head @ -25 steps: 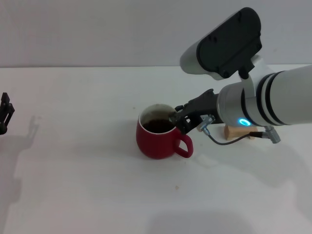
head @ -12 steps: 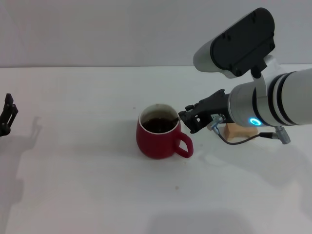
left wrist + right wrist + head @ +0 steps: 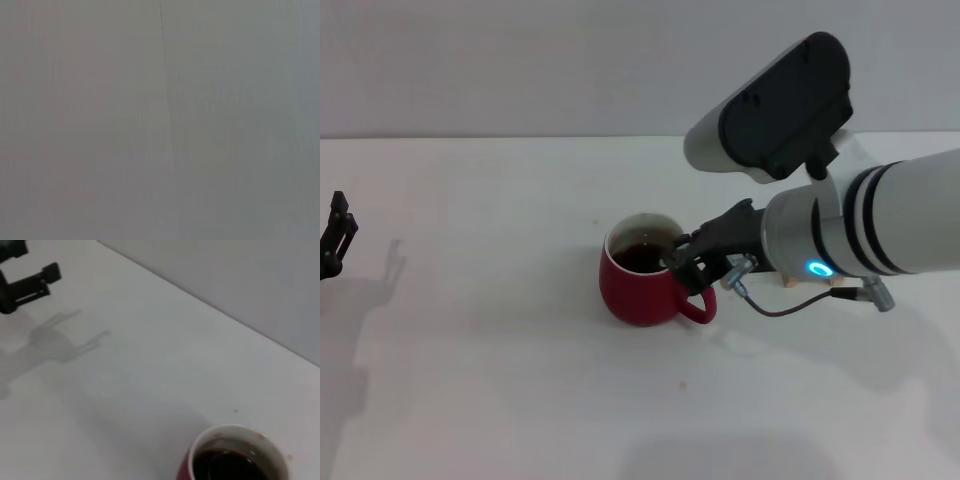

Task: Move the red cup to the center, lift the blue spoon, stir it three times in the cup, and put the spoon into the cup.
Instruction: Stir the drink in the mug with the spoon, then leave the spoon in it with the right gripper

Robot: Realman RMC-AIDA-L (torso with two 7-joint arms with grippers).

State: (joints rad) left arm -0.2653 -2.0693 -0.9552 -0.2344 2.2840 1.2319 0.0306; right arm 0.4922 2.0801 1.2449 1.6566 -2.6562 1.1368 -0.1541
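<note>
Right end effector (image 3: 682, 262) stood at the cup's (image 3: 642, 285) rim above its handle, grip state hard to tell, spoon unseen, left end effector (image 3: 334, 235) parked far off over the desk (image 3: 500, 380)

right claw (image 3: 682, 262) — swung back over red cup (image 3: 642, 284) rim | arm — shifted left again
</note>
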